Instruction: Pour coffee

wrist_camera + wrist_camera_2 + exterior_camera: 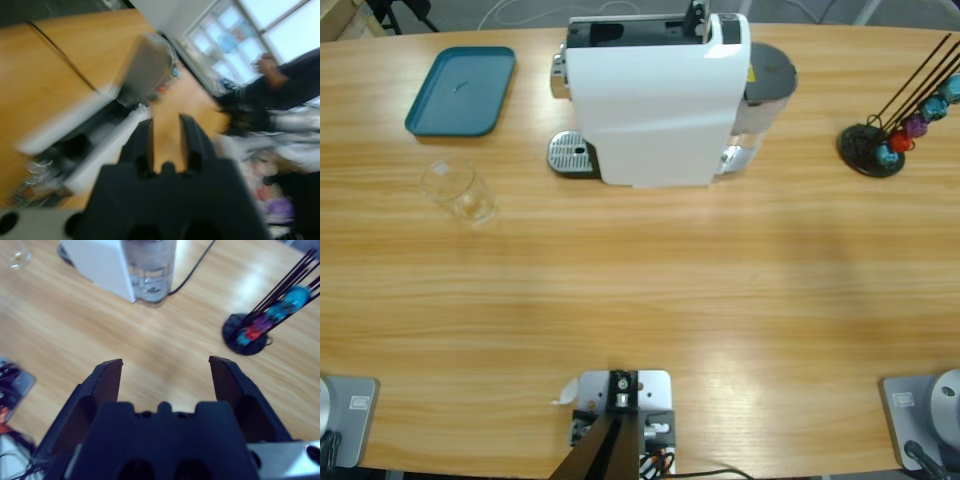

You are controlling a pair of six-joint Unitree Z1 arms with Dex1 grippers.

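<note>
Long wooden desk (650,300), pale grain. Bright windows (250,25) beyond and right of the fingers (192,137), daylight entering.

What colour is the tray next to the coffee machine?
The tray is teal, a dark blue-green. It shows best in the high view.

We see the right gripper (165,372) rising from the bottom of the frame, its two black jaws spread wide over bare wooden table (165,340). At upper centre stands the white machine (100,262) with its clear water tank (149,270), a black cable (192,270) trailing beside it. A capsule rack (265,320) sits at upper right, a glass (19,256) at upper left.
</note>
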